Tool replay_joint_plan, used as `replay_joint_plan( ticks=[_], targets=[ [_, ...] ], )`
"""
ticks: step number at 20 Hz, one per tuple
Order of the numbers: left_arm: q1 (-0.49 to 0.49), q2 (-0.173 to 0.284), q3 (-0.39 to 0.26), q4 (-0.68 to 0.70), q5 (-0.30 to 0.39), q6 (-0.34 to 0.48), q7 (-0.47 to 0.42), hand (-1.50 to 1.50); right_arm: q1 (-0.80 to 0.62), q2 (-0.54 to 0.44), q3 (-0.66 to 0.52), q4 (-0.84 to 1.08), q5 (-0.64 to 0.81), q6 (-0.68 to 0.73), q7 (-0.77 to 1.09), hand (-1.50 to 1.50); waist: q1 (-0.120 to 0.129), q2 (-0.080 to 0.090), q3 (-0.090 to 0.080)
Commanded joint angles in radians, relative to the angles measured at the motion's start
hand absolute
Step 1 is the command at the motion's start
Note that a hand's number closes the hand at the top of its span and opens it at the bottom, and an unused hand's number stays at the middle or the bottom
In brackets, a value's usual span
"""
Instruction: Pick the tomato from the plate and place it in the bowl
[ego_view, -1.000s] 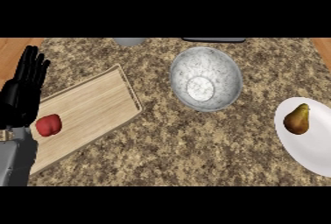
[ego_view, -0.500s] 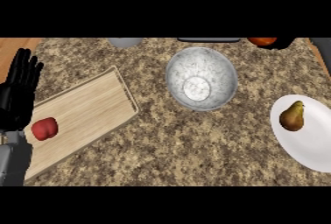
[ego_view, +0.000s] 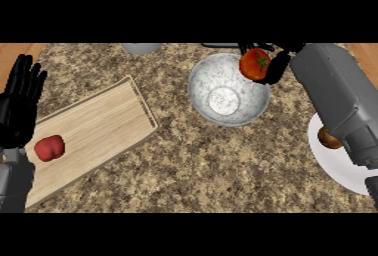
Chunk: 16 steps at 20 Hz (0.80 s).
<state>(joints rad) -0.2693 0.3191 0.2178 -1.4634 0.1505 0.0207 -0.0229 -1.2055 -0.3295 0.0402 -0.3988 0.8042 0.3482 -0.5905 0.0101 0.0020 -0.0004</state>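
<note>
Right forearm now in view at upper right, absent half a second ago; only the tomato and the black fingers holding it showed at the top edge then. Right hand (ego_view: 279, 64) curled round the tomato (ego_view: 255, 64), fingers closed on it, stem end visible. Tomato held over the bowl's rim at roughly 1 o'clock of the bowl (ego_view: 221, 75), not yet inside; contact with the rim cannot be told. White plate (ego_view: 336, 165) at 4 o'clock of the bowl, partly hidden under the forearm, with a brown pear (ego_view: 328, 139) showing beside the arm. Left hand (ego_view: 21, 102) at the left edge, fingers straight and up, resting as before. Red fruit (ego_view: 49, 147) on the wooden cutting board (ego_view: 103, 125), untouched. Grey rounded object (ego_view: 142, 47) at 12 o'clock edge. Judgement: pick done, carry nearly over; remaining step is centring over the bowl and releasing.
</note>
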Motion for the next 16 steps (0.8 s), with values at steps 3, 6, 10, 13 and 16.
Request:
replay_joint_plan(
  ticks=[3, 6, 10, 13, 16],
  targets=[
    [-0.035, -0.03, -0.02, 0.018, -0.018, 0.023, 0.002, 0.0, 0.041, 0.097, -0.035, 0.053, -0.018, -0.028, 0.141, -1.5, 0.001, 0.003, 0.0],
    [-0.023, -0.01, -0.015, -0.04, -0.009, 0.014, 0.04, 0.0, 0.099, 0.112, -0.079, 0.089, -0.063, -0.042, 0.071, -1.5, 0.01, 0.005, 0.001],
    [-0.019, 0.01, 0.012, -0.03, 0.016, -0.01, 0.036, 0.0, 0.097, 0.141, -0.172, 0.124, -0.161, -0.005, 0.03, -1.5, 0.019, 0.008, 0.001],
    [-0.019, 0.008, 0.004, -0.051, 0.02, -0.013, 0.057, 0.0, 0.074, 0.145, -0.252, 0.111, -0.23, -0.069, 0.037, -1.5, 0.021, 0.008, 0.001],
    [-0.012, -0.031, -0.022, -0.036, -0.014, 0.015, 0.017, 0.0, 0.041, 0.087, -0.335, 0.121, -0.294, -0.102, 0.045, -1.5, 0.028, 0.014, 0.002]
  ],
)
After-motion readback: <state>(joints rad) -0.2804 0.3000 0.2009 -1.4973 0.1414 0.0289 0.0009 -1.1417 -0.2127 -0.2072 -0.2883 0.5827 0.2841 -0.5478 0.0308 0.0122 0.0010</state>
